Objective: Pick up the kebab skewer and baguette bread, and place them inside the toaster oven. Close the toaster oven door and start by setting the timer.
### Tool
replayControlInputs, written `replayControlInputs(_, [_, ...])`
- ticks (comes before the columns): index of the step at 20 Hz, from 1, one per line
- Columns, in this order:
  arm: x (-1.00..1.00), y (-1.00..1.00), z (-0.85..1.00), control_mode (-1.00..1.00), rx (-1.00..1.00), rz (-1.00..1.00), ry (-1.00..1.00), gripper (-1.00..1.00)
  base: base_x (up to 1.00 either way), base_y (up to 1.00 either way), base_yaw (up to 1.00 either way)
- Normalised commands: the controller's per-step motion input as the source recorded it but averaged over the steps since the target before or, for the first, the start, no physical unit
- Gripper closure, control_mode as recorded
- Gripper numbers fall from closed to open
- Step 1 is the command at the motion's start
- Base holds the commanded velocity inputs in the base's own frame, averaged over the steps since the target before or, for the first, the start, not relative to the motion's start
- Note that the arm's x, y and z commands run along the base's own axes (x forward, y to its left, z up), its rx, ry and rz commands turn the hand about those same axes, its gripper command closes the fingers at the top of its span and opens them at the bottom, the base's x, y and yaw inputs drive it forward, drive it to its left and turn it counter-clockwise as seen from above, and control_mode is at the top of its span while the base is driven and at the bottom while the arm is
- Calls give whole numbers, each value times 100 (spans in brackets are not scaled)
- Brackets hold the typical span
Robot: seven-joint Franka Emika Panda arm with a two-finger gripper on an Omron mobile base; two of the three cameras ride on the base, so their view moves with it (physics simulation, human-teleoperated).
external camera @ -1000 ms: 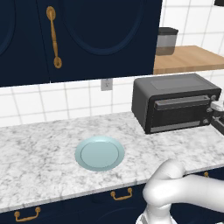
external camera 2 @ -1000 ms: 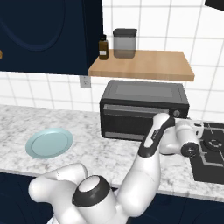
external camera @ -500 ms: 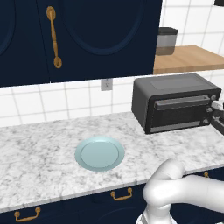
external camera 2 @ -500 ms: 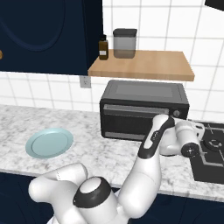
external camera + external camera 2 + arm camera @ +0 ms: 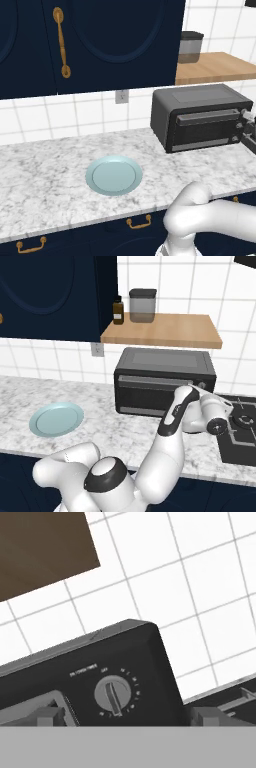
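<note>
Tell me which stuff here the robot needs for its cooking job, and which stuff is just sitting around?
Needed for the job:
- toaster oven
- toaster oven door, shut
- timer knob
- gripper, open, by the oven's knob side

Just sitting around:
- light blue plate, nothing on it
- lidded grey canister on the wooden shelf
- brown bottle
- stove burner

Legible text: "OFF" by the timer knob; other knob (image 5: 113,695) markings blurred

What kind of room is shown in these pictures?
Most likely a home kitchen, rendered: a marble counter bearing a toaster oven, navy cabinets above it, and a stove burner beside.
</note>
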Motion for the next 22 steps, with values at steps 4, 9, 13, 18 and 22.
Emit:
replayControlInputs(4, [0, 0, 0, -100, 13, 0, 0, -100, 0, 0, 0])
replayControlInputs(9, [0, 0, -1, -100, 16, 0, 0, -100, 0, 0, 0])
replayControlInputs(13, [6, 6, -1, -100, 10, 0, 0, -100, 0, 0, 0])
replayControlInputs(18, [21, 7, 0, -100, 1, 0, 0, -100, 0, 0, 0])
replayControlInputs(22, [32, 16, 0, -100, 0, 0, 0, -100, 0, 0, 0])
